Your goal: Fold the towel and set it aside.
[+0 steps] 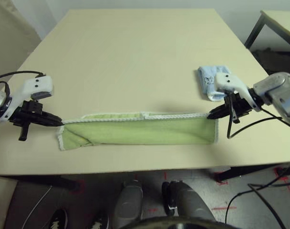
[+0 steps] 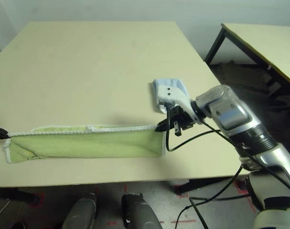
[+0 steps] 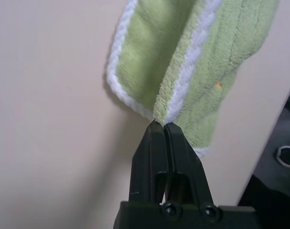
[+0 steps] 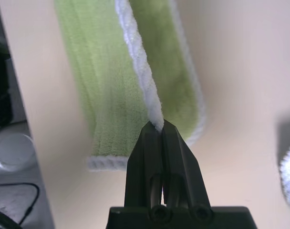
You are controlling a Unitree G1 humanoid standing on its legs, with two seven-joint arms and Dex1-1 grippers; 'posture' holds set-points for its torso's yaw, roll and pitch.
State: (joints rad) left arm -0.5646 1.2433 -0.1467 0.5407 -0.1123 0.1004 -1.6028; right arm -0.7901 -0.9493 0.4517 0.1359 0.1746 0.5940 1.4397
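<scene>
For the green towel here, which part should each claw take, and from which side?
The two far corners of the towel, on its white stitched edge, each from its own end. It lies as a long strip across the table; the left claw and right claw already pinch there.

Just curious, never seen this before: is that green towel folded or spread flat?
Folded. The towel lies as a narrow doubled strip, both hands pinching its white-edged far corners.

Head stereo pair looks forward and down over the table [image 1: 135,47]; both eyes share the towel [image 1: 140,131]. Each wrist camera sights closely along its fingers at one towel end.
</scene>
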